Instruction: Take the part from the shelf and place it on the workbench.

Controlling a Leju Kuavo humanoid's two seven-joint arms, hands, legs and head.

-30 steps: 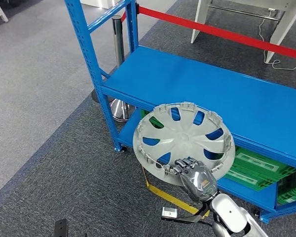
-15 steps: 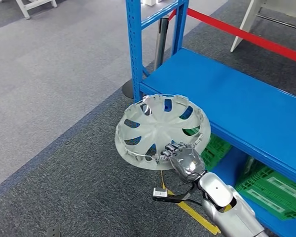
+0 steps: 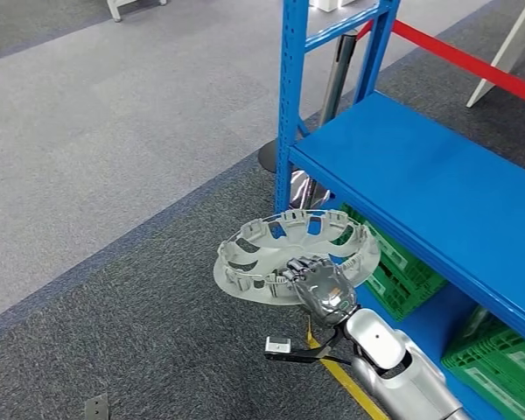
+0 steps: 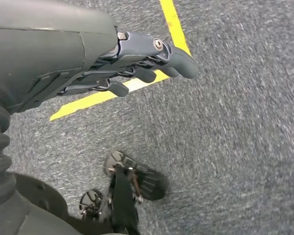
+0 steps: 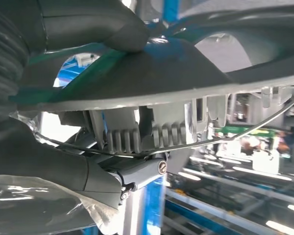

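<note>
The right hand (image 3: pixel 323 293) holds the wheel cover (image 3: pixel 296 254) by its near rim, with the fingers clamped on that edge. The cover lies almost flat in the air, its hollow ribbed side up, above the dark carpet (image 3: pixel 154 324) and just outside the front corner of the blue shelf (image 3: pixel 418 184). So the part is already off the shelf, and I judge that it is now being carried; I see no workbench in these pictures.

The main risk, I think, is the grip itself. The hand takes only one point of the rim, and the whole disc hangs out beyond it, so its weight can turn it in the fingers until it tips or slides out, above all if the body turns or steps. The far rim is also near the blue upright post (image 3: pixel 291 96), and a swing toward it could knock the cover loose.

The right wrist view shows the grip closely: the thumb (image 5: pixel 97 24) presses on one face and the fingers (image 5: pixel 141 171) sit under the toothed clips and wire ring on the other, a detail hidden in the head view. The left wrist view shows the left hand (image 4: pixel 138 68) hanging over the carpet near a yellow floor line (image 4: pixel 175 24), its fingers slightly apart and holding nothing
</note>
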